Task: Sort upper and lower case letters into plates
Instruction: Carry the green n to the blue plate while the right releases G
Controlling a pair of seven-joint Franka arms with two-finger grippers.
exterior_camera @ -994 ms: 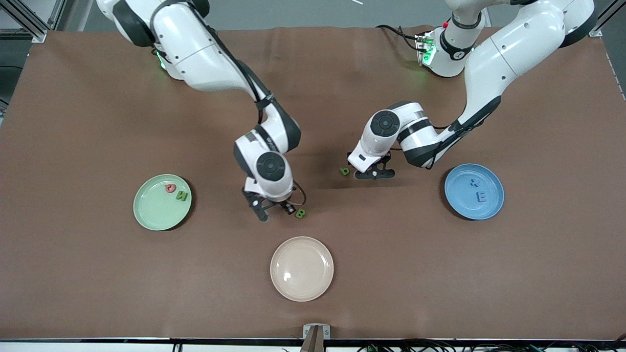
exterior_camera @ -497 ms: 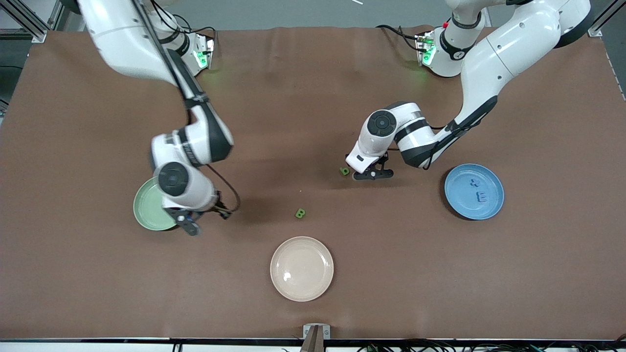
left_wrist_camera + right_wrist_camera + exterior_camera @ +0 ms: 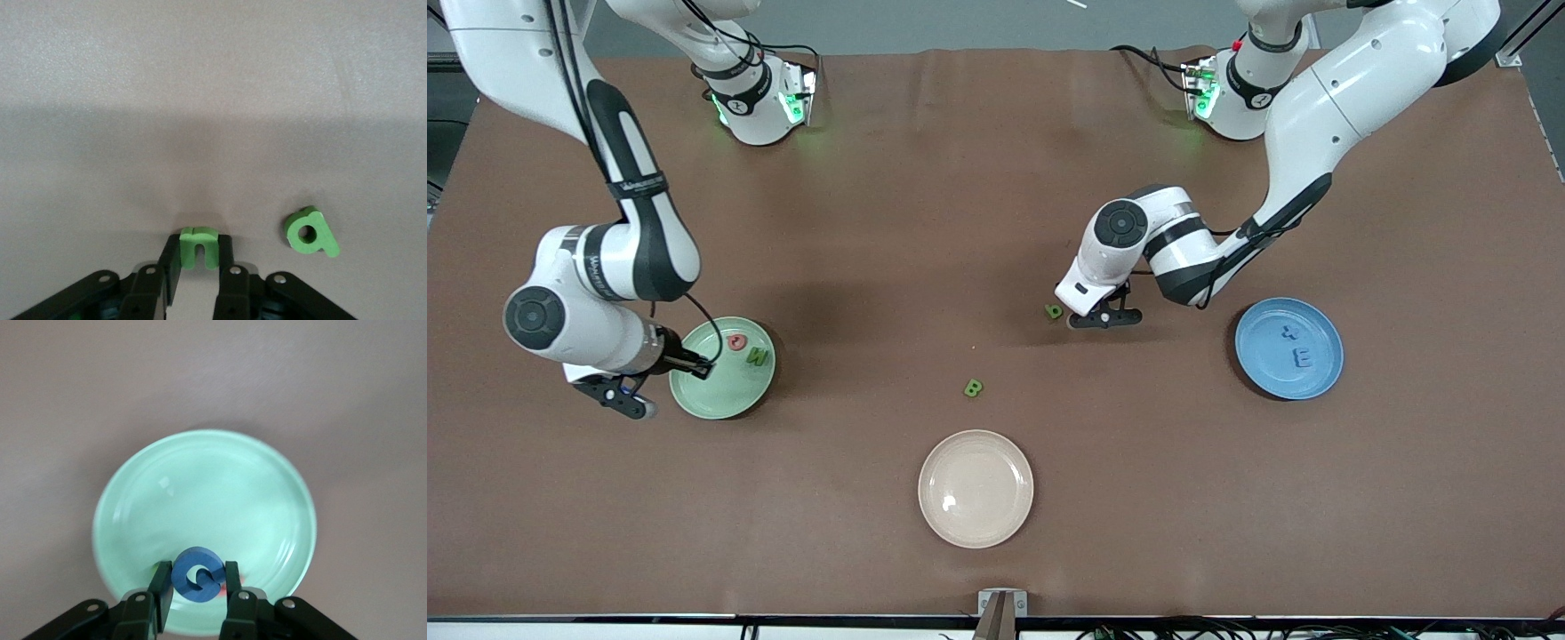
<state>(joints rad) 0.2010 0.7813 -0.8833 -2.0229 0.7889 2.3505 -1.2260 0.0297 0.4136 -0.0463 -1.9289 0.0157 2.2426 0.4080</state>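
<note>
My right gripper (image 3: 198, 579) is shut on a round blue letter (image 3: 197, 573) and hangs over the edge of the pale green plate (image 3: 200, 493). In the front view that gripper (image 3: 699, 364) is at the plate (image 3: 720, 391), which holds a red letter (image 3: 736, 341) and a green letter (image 3: 758, 357). My left gripper (image 3: 198, 243) is down at the table, shut on a green letter n (image 3: 199, 237). A green letter a (image 3: 310, 232) lies beside it. The blue plate (image 3: 1272, 373) holds two blue letters (image 3: 1303, 358). A green letter B (image 3: 973, 388) lies mid-table.
A cream-white plate (image 3: 975, 488) with nothing in it sits nearest the front camera, in the middle. The left arm's hand (image 3: 1112, 258) covers its own fingers in the front view. Brown cloth covers the whole table.
My right arm swung from beside the green B across to the pale green plate, carrying the blue letter. My left gripper's fingers closed on the green n.
</note>
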